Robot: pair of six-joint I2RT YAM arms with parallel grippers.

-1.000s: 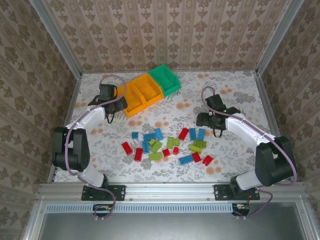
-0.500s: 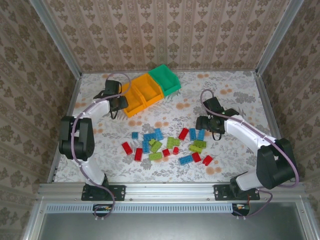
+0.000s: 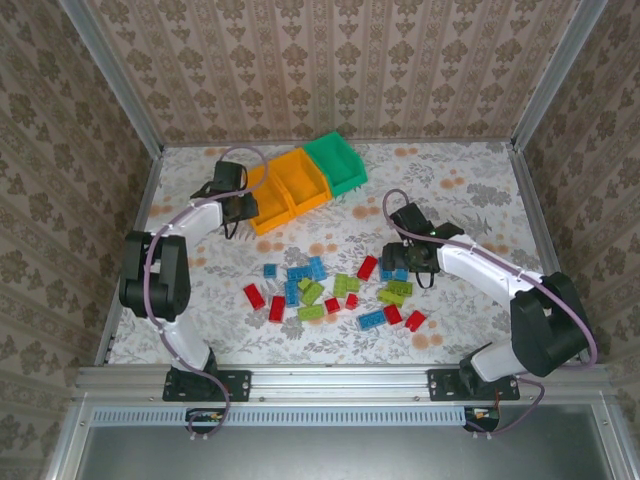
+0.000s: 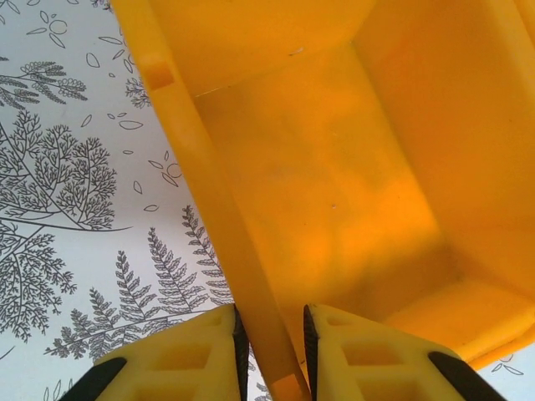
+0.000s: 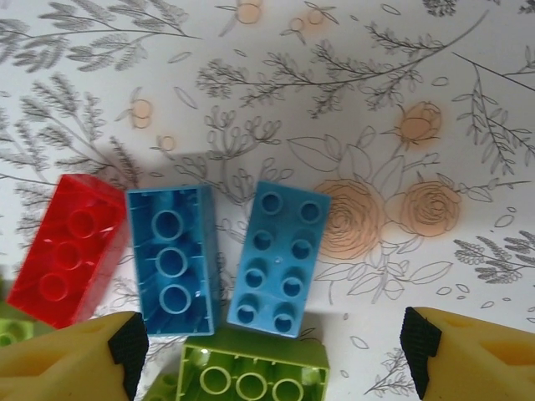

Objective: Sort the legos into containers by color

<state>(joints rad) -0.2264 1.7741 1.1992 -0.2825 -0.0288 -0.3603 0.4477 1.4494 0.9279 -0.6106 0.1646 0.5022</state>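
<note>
Three containers stand in a row at the back: two orange-yellow bins (image 3: 270,203) (image 3: 302,181) and a green bin (image 3: 338,163). My left gripper (image 3: 240,208) (image 4: 272,322) is shut on the left side wall of the nearer orange-yellow bin (image 4: 334,192), one finger inside and one outside; the part of that bin in the wrist view holds nothing. The legos (image 3: 320,290), red, blue and lime green, lie scattered mid-table. My right gripper (image 3: 402,262) (image 5: 272,344) hangs open over two blue bricks (image 5: 278,257) (image 5: 171,259), with a red brick (image 5: 71,249) to their left and a green brick (image 5: 251,372) below.
Metal frame rails run along the table's left (image 3: 125,270) and right (image 3: 550,250) edges. Bare flowered tablecloth lies to the right of the bricks (image 3: 480,190) and between the bins and the pile (image 3: 330,225).
My left gripper closed on the orange-yellow bin's wall, and the row of bins shifted slightly. The right gripper moved left and down over the blue bricks.
</note>
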